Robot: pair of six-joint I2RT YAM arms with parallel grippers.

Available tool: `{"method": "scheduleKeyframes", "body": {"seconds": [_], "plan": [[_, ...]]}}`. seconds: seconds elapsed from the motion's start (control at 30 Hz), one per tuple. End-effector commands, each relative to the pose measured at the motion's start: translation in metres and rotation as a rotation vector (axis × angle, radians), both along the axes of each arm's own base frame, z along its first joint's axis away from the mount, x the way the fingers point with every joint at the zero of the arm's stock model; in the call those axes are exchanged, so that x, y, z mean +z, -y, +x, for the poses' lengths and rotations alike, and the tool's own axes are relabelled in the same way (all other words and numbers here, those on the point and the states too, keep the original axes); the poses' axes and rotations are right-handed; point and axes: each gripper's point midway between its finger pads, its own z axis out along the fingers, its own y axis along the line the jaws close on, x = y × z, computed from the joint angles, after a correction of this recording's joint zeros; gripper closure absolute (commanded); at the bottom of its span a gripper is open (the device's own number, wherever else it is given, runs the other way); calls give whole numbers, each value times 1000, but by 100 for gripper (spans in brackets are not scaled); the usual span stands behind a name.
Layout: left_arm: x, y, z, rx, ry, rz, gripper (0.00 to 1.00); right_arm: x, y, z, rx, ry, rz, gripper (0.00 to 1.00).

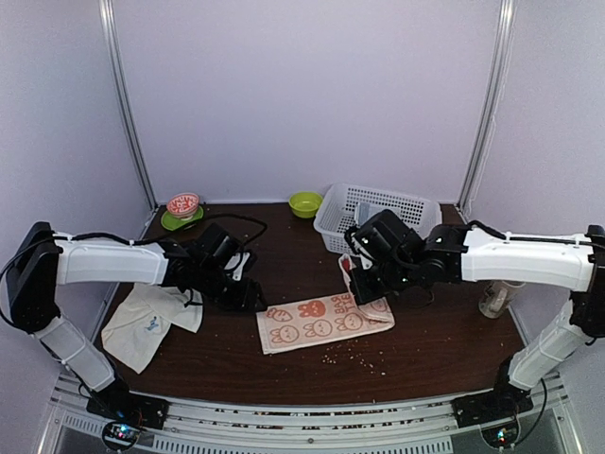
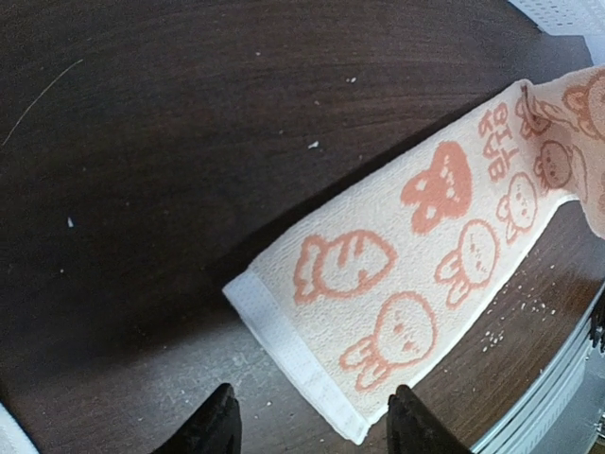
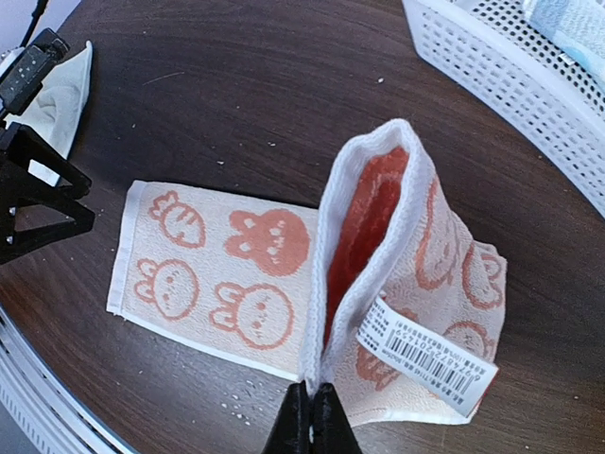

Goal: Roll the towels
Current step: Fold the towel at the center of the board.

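The cream towel with orange-pink cartoon faces [image 1: 317,323] [image 2: 406,274] lies flat at the table's middle. Its right end is lifted and folded up, showing a barcode label [image 3: 425,355]. My right gripper [image 1: 364,286] [image 3: 312,402] is shut on the raised hem of this towel [image 3: 217,274]. My left gripper [image 1: 250,298] [image 2: 312,421] is open and holds nothing. It hovers over the bare table just off the towel's left hemmed end. The plain cream-white towel with a small blue mark [image 1: 146,323] [image 3: 61,85] lies crumpled at the left.
A white basket [image 1: 378,213] at the back right holds a grey-blue towel [image 3: 567,24]. A green bowl [image 1: 305,202] and a pink bowl on a green plate [image 1: 183,206] stand at the back. A bottle [image 1: 493,301] is at the right edge. Crumbs [image 1: 354,355] dot the table.
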Motion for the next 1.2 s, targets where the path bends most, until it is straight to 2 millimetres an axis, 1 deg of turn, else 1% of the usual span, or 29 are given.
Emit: {"method": "scheduleKeyframes", "body": {"seconds": [0.0, 0.07, 0.17, 0.3, 0.37, 0.57, 0.63, 0.77, 0.9, 1.17], "plan": [[1, -14, -1, 58, 27, 18, 46, 1, -25, 7, -16, 8, 32, 100], [1, -19, -2, 77, 31, 19, 46, -3, -34, 8, -12, -3, 48, 100], [-2, -27, -5, 107, 34, 23, 46, -3, -50, 7, 6, -9, 62, 100], [-3, -34, -6, 134, 44, 30, 46, -6, -69, 2, 39, -19, 59, 100], [-6, -36, -8, 142, 38, 33, 46, -8, -76, -1, 50, -25, 60, 100], [-13, -38, -11, 149, 23, 30, 46, -11, -91, -9, 74, -41, 61, 100], [-12, -38, -11, 151, 25, 29, 46, -10, -97, -11, 86, -44, 65, 100], [-9, -39, -10, 155, 36, 32, 46, -15, -106, -14, 98, -57, 55, 100], [-9, -41, -11, 156, 35, 39, 46, -19, -114, -17, 108, -70, 55, 100], [-11, -44, -12, 161, 35, 46, 45, -28, -123, -24, 131, -88, 38, 100]]}}
